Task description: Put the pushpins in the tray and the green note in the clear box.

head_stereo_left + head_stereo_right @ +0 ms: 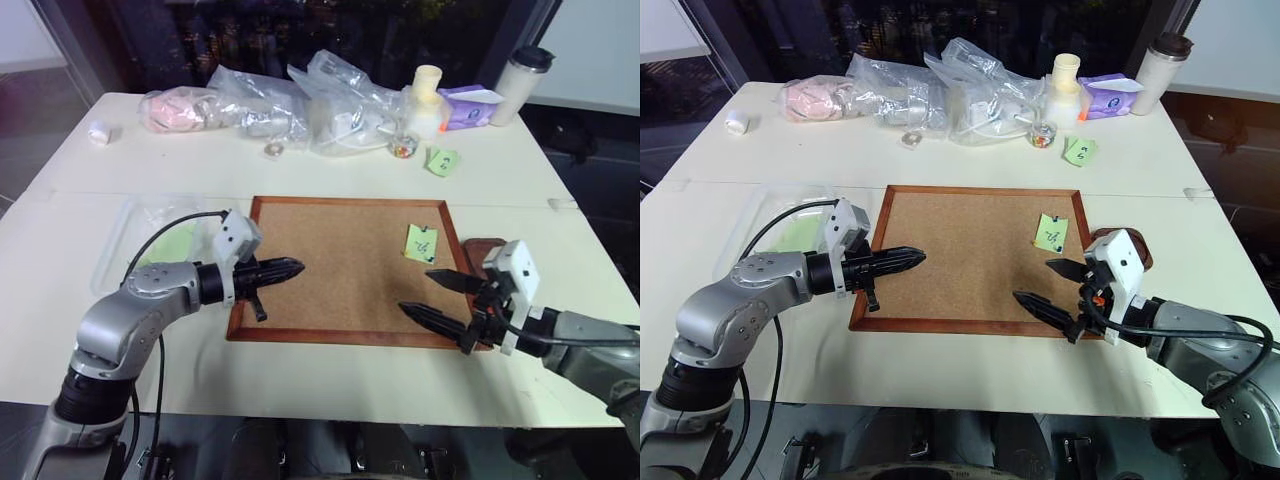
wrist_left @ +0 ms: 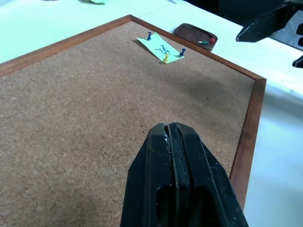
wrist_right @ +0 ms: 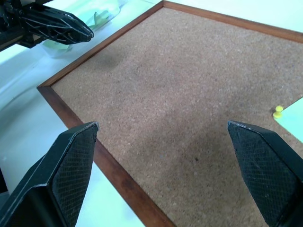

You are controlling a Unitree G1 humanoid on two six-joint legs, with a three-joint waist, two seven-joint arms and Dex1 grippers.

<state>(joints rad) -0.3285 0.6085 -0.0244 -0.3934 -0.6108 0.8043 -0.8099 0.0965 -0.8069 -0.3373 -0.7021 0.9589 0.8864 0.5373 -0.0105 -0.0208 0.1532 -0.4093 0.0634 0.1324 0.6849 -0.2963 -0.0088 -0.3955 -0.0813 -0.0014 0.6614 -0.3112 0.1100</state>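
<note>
The green note [image 1: 421, 243] lies on the right part of the cork board [image 1: 330, 290], held by three pushpins: two blue [image 2: 149, 34] and one yellow [image 2: 166, 57]. Just off the board's right edge sits the dark brown tray [image 2: 195, 36], with a couple of small coloured pins inside. The clear box [image 1: 135, 240] stands left of the board with something pale green in it. My left gripper [image 1: 297, 267] is shut and empty, hovering over the board's left side. My right gripper [image 1: 415, 290] is wide open over the board's front right corner, short of the note.
Along the table's far side lie wrinkly plastic bags [image 1: 300, 100], a small glass jar [image 1: 402, 148], a second green note [image 1: 441, 160], a purple pack [image 1: 468, 106] and a tumbler [image 1: 522, 85]. A small white roll [image 1: 98, 132] sits at the far left.
</note>
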